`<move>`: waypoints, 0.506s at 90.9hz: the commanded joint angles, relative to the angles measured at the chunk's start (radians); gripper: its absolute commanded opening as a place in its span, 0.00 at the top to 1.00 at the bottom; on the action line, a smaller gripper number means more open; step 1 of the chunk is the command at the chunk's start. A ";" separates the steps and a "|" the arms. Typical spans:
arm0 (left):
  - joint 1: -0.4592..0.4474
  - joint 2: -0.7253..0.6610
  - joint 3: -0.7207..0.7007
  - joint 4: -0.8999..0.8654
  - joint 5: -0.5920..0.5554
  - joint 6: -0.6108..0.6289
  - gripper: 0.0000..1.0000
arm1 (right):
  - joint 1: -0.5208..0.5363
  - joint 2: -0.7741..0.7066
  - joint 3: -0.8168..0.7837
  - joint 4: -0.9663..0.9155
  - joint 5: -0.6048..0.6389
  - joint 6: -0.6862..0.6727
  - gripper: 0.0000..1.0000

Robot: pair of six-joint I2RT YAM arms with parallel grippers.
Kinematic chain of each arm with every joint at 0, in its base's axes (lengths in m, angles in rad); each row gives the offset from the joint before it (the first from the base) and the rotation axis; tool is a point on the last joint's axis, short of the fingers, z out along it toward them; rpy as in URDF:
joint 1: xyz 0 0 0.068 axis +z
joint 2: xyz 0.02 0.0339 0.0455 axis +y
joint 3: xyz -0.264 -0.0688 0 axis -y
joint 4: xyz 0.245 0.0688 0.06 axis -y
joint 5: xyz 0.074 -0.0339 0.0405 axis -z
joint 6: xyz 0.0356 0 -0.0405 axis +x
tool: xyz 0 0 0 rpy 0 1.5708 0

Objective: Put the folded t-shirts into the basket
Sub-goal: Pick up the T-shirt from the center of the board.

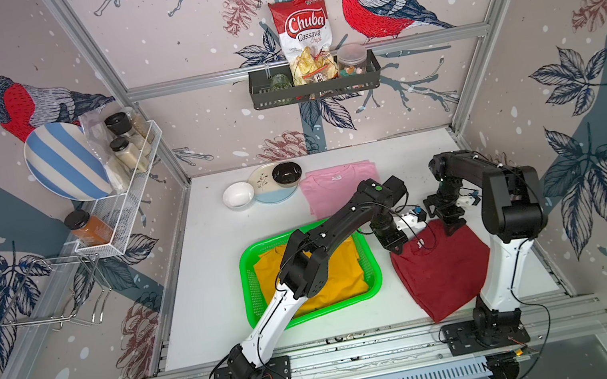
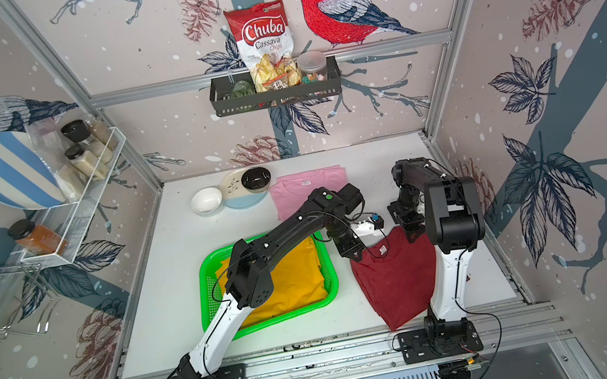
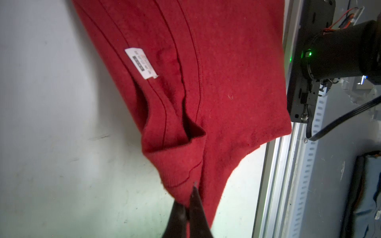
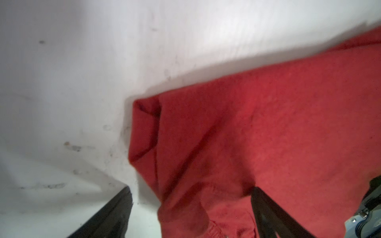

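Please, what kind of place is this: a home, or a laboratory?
Probably a laboratory test booth dressed as a kitchen: an aluminium frame holds bird wallpaper, two robot arms are bolted to the front rail, and a wire rack carries spice jars.

Evenly and brightly lit from overhead in both top views; sharp across the table, with only faint, soft shadows. Marked bowing of straight lines toward the edges. In the left wrist view, fair focus on the red shirt, pale green tint on part of the table. In the right wrist view, blurred throughout, white glare on the table, dark shadow along the shirt's edge.
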 commanded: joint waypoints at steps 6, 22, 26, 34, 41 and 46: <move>-0.016 -0.016 -0.014 -0.050 0.038 0.056 1.00 | -0.008 0.024 -0.035 -0.008 0.033 -0.011 0.14; -0.021 -0.038 -0.032 -0.042 0.014 0.072 1.00 | -0.016 0.019 -0.052 0.009 0.044 -0.032 0.21; -0.021 -0.041 -0.034 -0.037 0.005 0.073 1.00 | -0.014 0.020 -0.059 0.014 0.043 -0.036 0.23; -0.021 -0.046 -0.033 -0.027 -0.003 0.071 1.00 | -0.012 0.024 -0.069 0.025 0.042 -0.040 0.28; -0.021 -0.048 -0.033 -0.023 -0.002 0.069 1.00 | -0.010 0.031 -0.072 0.028 0.041 -0.046 0.31; -0.022 -0.048 -0.032 -0.022 -0.003 0.069 1.00 | -0.008 0.036 -0.069 0.029 0.041 -0.052 0.34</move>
